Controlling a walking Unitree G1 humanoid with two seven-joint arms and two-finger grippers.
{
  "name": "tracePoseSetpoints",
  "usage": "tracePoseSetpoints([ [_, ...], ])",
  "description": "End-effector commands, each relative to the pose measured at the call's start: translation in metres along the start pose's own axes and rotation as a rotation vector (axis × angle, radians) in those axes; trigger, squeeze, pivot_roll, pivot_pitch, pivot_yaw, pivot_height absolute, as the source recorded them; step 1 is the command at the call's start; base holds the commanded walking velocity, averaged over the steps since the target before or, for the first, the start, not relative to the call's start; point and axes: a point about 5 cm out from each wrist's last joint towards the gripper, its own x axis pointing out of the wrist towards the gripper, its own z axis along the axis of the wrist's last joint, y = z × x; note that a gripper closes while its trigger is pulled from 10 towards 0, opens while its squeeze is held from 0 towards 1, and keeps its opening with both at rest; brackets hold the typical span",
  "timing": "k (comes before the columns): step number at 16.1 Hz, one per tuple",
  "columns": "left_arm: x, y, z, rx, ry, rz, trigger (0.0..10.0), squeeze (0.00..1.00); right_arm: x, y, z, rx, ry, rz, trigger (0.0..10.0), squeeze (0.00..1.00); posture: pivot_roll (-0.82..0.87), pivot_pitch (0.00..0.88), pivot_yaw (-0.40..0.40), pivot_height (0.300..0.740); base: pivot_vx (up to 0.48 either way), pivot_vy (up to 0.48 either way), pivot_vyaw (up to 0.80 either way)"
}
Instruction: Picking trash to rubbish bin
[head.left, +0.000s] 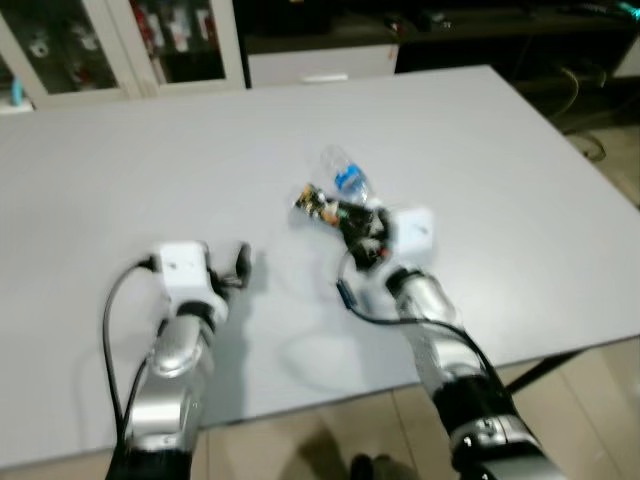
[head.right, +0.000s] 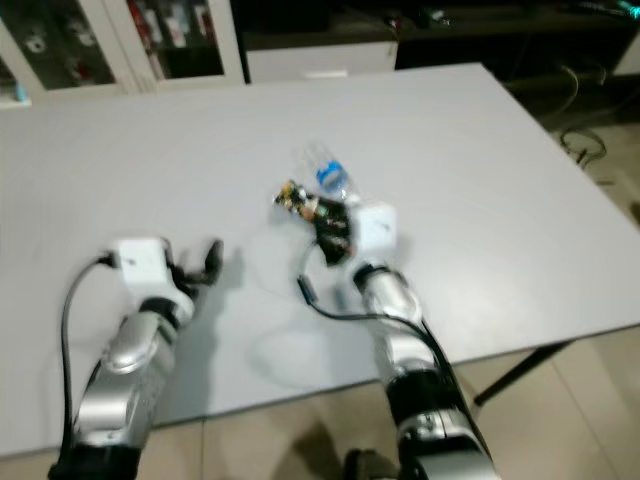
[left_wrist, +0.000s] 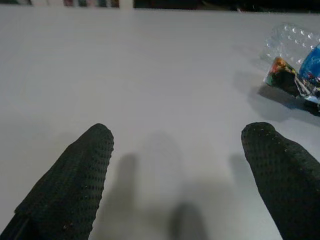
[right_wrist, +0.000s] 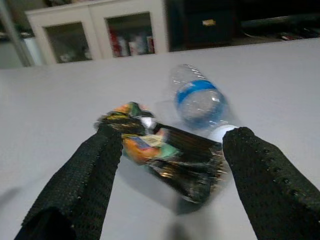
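A crumpled dark snack wrapper (head.left: 318, 203) lies on the grey table (head.left: 150, 160) near its middle. A clear plastic bottle (head.left: 345, 175) with a blue label rests on its side just behind it, touching it. My right gripper (head.left: 362, 235) sits at the wrapper's near end. In the right wrist view that gripper (right_wrist: 175, 137) is open, with a finger on each side of the wrapper (right_wrist: 165, 152) and the bottle (right_wrist: 197, 100) beyond. My left gripper (head.left: 240, 265) hovers open over bare table to the left, with the wrapper (left_wrist: 282, 75) off to its side.
White glass-door cabinets (head.left: 120, 45) stand past the table's far edge. The table's right edge (head.left: 585, 165) drops to a floor with cables (head.left: 590, 140). Its near edge runs just below my arms, and a dark table leg (head.left: 535, 372) shows at the front right.
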Motion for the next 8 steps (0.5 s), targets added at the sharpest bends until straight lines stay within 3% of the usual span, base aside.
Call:
tracePoseSetpoints([
  [1,-0.0017,0.0097,0.0005,0.012,0.004,0.037,10.0,0.00,0.0057,0.0144,0.0064,-0.003,-0.023,0.046,10.0,0.00,0.02,0.127,0.014,0.740,0.000,0.000,0.00],
  [5,-0.0044,0.0041,-0.0027,0.001,0.019,0.026,10.0,0.00,0.0048,0.0128,0.0074,-0.006,-0.017,0.040,10.0,0.00,0.01,0.129,0.014,0.740,0.000,0.000,0.00],
  [8,-0.0041,0.0048,-0.0026,-0.009,0.022,0.029,10.0,0.00,0.0039,0.0134,0.0073,-0.007,-0.015,0.040,10.0,0.00,0.01,0.128,0.015,0.740,0.000,-0.378,0.00],
])
